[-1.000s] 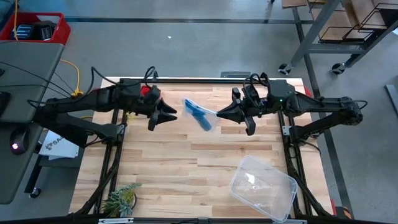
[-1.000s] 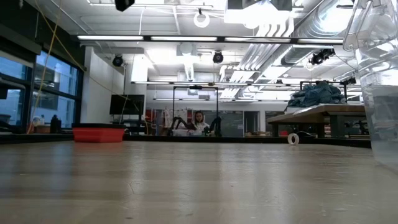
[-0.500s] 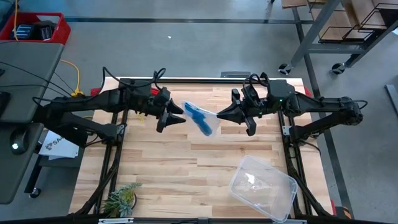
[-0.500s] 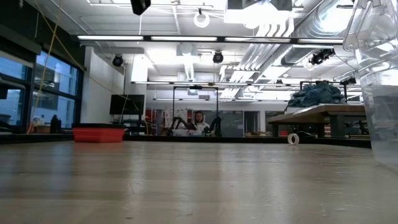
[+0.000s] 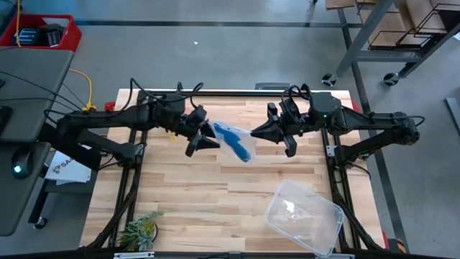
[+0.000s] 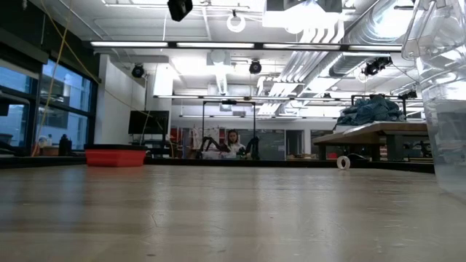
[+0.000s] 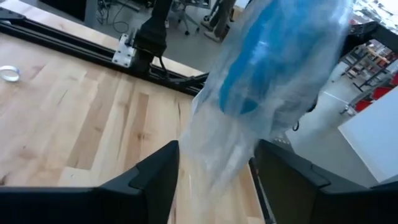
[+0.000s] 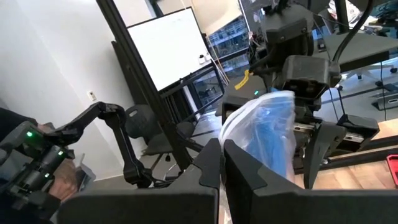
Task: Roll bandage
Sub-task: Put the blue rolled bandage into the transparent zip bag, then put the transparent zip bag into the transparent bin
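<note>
The bright blue bandage (image 5: 231, 137) lies bunched inside a clear plastic bag (image 5: 241, 146) that hangs in the air over the middle of the table's far half. My right gripper (image 5: 253, 134) is shut on the bag from the right. My left gripper (image 5: 209, 137) is open at the bag's left end. In the left wrist view its two fingers (image 7: 152, 177) stand on either side of the bag's lower end (image 7: 217, 165). The bandage also shows in the right wrist view (image 8: 270, 134). My right gripper pinches the bag's thin plastic edge (image 8: 227, 138) between its two fingers, coming level from the table's right side. The bag stands out beyond the fingertips, lifted clear of the table, with the blue bandage inside it. Whether my left gripper's fingers touch the bag, I cannot tell.
A clear plastic box (image 5: 303, 216) lies at the table's near right. A small green plant (image 5: 140, 230) sits at the near left corner. A red tray (image 6: 115, 156) and a small tape ring (image 7: 7, 73) rest near the far edge.
My left gripper has gone toward the table's right edge, up to the bag, and its open fingers now stand around the bag's left end. My right gripper has kept still with the bag held in the air.
</note>
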